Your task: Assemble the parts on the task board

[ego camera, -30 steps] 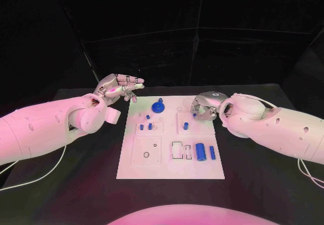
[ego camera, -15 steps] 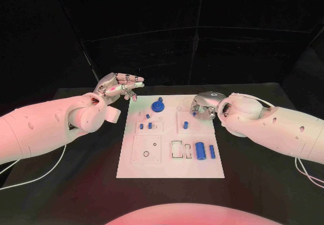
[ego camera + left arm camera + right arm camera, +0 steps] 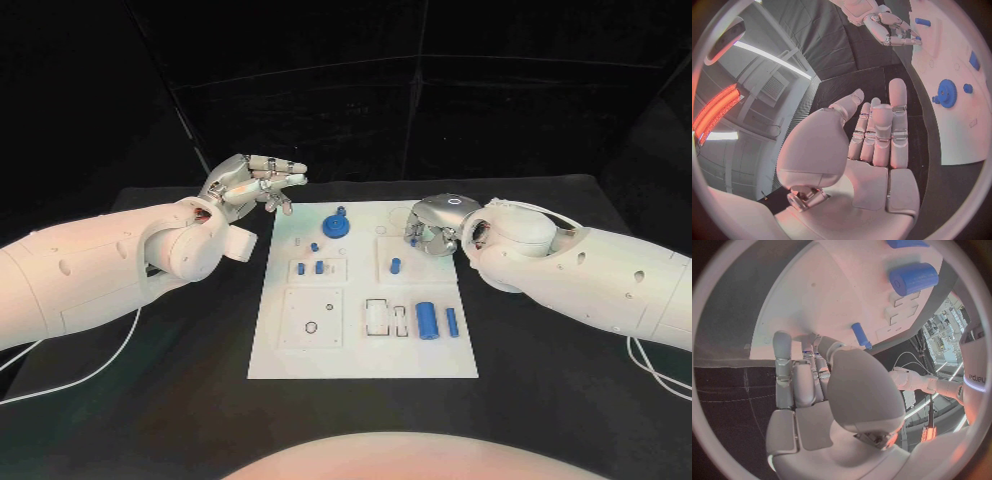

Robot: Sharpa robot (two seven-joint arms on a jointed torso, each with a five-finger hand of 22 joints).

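Observation:
The white task board (image 3: 361,350) lies mid-table. On it are a blue gear (image 3: 336,228), several small blue pegs (image 3: 309,267), one upright peg (image 3: 395,266), a thick blue cylinder (image 3: 427,319) and a thinner one (image 3: 451,320). My right hand (image 3: 436,224) hovers over the board's far right corner, fingers curled against the thumb, with a bit of a small blue part (image 3: 411,238) showing at the fingertips. The right wrist view shows the upright peg (image 3: 861,335) just beyond that hand (image 3: 811,375). My left hand (image 3: 254,186) is raised off the board's far left corner, fingers extended and holding nothing.
Black table (image 3: 173,360) surrounds the board on all sides. White inset plates with slots and holes (image 3: 315,320) sit on the near half of the board. The left wrist view shows the gear (image 3: 946,93) and my right hand (image 3: 892,30) across the board (image 3: 961,135).
My right hand has edged slightly farther and leftward over the board's far right corner. The left hand has barely moved.

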